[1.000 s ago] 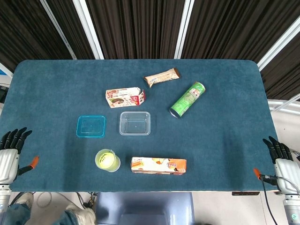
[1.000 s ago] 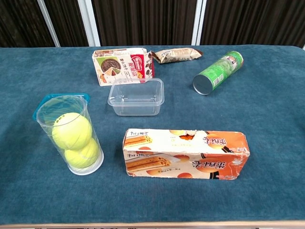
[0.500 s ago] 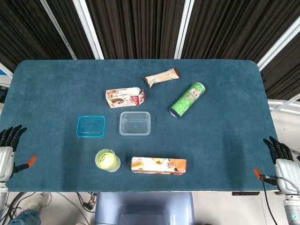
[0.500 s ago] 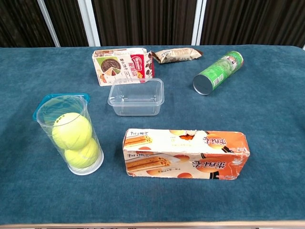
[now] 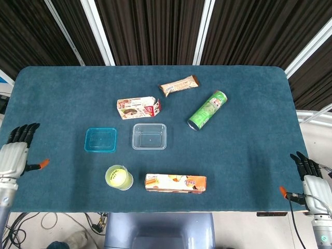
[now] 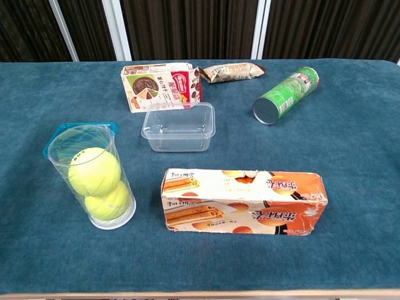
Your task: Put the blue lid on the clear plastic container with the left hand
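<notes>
A: Status on the left hand (image 5: 14,155)?

B: It sits at the table's (image 5: 52,93) left edge, fingers extended and slightly spread, holding nothing. Compared with half a second ago it's higher in the head view and a bit further in toward the cloth — a second ago it was lower too. Reads as the start of the reach, not a grasp.

A: Lid?

B: The blue lid (image 5: 101,140) lies flat on the table, just left of the clear plastic container (image 5: 149,136), a narrow strip of cloth between them, not touching. Neither has moved across the frames. In the chest view the lid is mostly hidden behind the tennis ball tube (image 6: 94,178); only its rim shows.

A: Right hand?

B: The right hand (image 5: 311,179) is parked off the right edge, fingers straight and close together, empty. It's barely shifted — not part of this.

A: Obstacles?

B: The tube stands just in front of the lid, so a low approach from the robot's side could clip it. The orange biscuit box (image 5: 175,182) is in front of the container, the red snack box (image 5: 138,108) just behind it. The green can (image 5: 207,110) and wrapped bar (image 5: 179,85) are well clear.

A: Progress?

B: Essentially zero. The lid is untouched and the container open. Next comes a reach in from the left, staying behind the tube.
</notes>
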Action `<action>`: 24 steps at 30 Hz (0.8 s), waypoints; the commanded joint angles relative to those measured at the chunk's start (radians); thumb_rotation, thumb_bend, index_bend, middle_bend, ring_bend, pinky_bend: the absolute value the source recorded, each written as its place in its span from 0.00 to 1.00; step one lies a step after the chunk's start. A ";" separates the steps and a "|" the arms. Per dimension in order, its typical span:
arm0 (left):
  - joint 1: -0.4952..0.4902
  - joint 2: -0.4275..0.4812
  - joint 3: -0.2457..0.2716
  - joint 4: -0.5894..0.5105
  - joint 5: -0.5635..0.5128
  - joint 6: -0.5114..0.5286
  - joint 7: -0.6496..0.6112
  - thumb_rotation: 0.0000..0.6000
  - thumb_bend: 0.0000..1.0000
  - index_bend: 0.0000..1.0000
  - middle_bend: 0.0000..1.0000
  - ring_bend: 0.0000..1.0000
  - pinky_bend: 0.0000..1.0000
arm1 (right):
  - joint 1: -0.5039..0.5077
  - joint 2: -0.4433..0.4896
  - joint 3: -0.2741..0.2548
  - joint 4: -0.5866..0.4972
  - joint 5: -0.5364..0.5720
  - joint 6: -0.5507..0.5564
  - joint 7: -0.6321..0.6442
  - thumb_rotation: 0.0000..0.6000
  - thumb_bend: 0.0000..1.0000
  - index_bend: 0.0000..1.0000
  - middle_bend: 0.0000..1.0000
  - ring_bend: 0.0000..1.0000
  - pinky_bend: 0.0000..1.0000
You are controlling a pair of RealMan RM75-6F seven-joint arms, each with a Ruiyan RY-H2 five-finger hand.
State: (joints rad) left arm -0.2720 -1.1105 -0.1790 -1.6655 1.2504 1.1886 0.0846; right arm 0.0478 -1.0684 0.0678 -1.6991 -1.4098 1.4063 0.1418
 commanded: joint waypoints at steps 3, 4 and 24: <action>-0.147 -0.030 -0.051 0.071 -0.135 -0.174 0.109 1.00 0.11 0.02 0.04 0.00 0.00 | 0.004 0.001 0.002 -0.002 0.005 -0.009 0.008 1.00 0.29 0.10 0.00 0.00 0.00; -0.165 -0.039 -0.051 0.087 -0.145 -0.198 0.115 1.00 0.10 0.02 0.04 0.00 0.00 | 0.005 0.001 0.002 -0.003 0.006 -0.012 0.009 1.00 0.29 0.10 0.00 0.00 0.00; -0.418 -0.229 0.012 0.296 -0.341 -0.460 0.311 1.00 0.06 0.00 0.03 0.00 0.00 | 0.007 -0.005 0.000 0.006 -0.002 -0.008 0.007 1.00 0.29 0.10 0.00 0.00 0.00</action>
State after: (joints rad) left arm -0.6756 -1.3245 -0.1733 -1.3842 0.9250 0.7382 0.3819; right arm 0.0548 -1.0728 0.0681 -1.6929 -1.4116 1.3981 0.1484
